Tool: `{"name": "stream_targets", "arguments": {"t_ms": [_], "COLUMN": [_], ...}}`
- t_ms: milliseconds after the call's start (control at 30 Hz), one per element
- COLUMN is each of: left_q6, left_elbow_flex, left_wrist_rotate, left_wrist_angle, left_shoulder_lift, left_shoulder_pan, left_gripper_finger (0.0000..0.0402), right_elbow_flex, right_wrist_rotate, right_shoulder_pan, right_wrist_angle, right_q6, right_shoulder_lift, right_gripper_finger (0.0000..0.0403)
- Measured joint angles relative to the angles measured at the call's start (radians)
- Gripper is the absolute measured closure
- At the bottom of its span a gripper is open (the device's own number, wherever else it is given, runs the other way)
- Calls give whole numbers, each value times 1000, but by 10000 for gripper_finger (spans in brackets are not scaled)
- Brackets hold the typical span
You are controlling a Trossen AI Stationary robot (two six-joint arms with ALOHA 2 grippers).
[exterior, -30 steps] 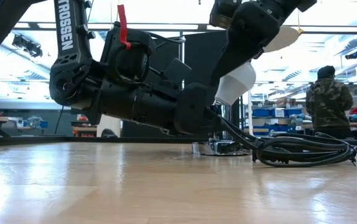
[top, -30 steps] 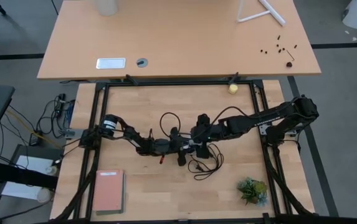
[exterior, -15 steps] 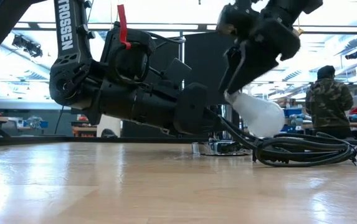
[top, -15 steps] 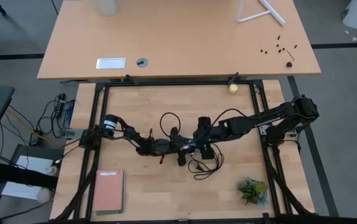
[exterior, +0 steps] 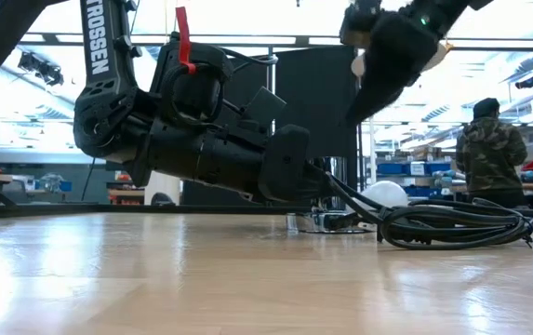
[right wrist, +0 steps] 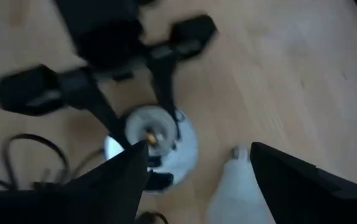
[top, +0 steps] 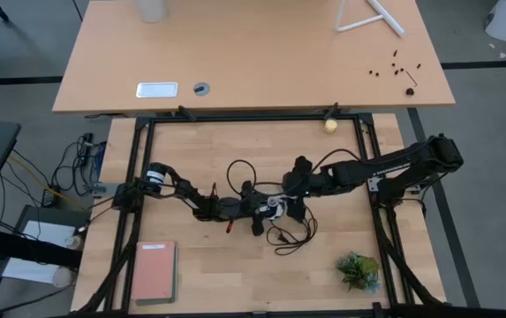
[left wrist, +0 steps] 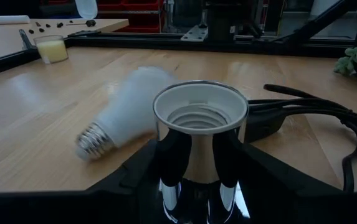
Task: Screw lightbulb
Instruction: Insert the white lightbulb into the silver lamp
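Observation:
The white lightbulb (left wrist: 131,102) lies on its side on the wooden table, its metal screw base (left wrist: 93,140) pointing toward the near-left of the left wrist view. It rests just beside the silver socket (left wrist: 200,112). It also shows low behind the cord in the low view as the lightbulb (exterior: 384,194). My left gripper (left wrist: 200,146) is shut on the socket, whose threaded mouth faces up. My right gripper (right wrist: 209,186) hangs open above the table with nothing between its fingers; below it lie the bulb (right wrist: 234,180) and the socket (right wrist: 153,140). My left gripper pinches the socket's shiny outer wall (left wrist: 190,152) between its two fingers (left wrist: 142,168), one on each side. The fingers come nearly level from the table's left. The socket stands upright with its base on the table and its cord trailing away.
The socket's black cord (top: 290,234) lies coiled just near of the grippers. A yellowish candle (top: 330,125) sits at the far edge, a small plant (top: 358,269) at the near right, a pink book (top: 154,269) at the near left. A person (exterior: 489,154) stands in the room behind.
My right gripper held the bulb above the socket a second ago. The bulb then tipped over at the fingertips and has fallen; it now lies on its side on the table beside the socket. The right gripper has drawn back toward the table's right edge.

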Motion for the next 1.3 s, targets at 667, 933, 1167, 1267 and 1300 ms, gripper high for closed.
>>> {"name": "stream_targets", "arguments": {"t_ms": [667,933,1167,1267,1300], "left_q6": [-3,-3,-7,-7,-7], "left_elbow_flex": [0,0,-8,-16,-23], "left_wrist_rotate": [21,20,81,98,98], "left_wrist_angle": [-13,-16,-32,-17,-18], "left_shoulder_lift": [0,0,-8,-51,-66], "left_shoulder_pan": [0,0,-3,-5,-4], "left_gripper_finger": [218,213,143,109,101], "right_elbow_flex": [-216,-216,-216,-216,-216], "right_wrist_rotate": [-149,-206,-209,-209,-209], "right_shoulder_pan": [-413,-418,-369,-355,-351], "right_wrist_angle": [288,302,301,299,298], "right_q6": [-254,-222,-199,-185,-184], "right_shoulder_lift": [-32,-32,-35,-49,-57], "right_gripper_finger": [106,106,106,106,106]}}
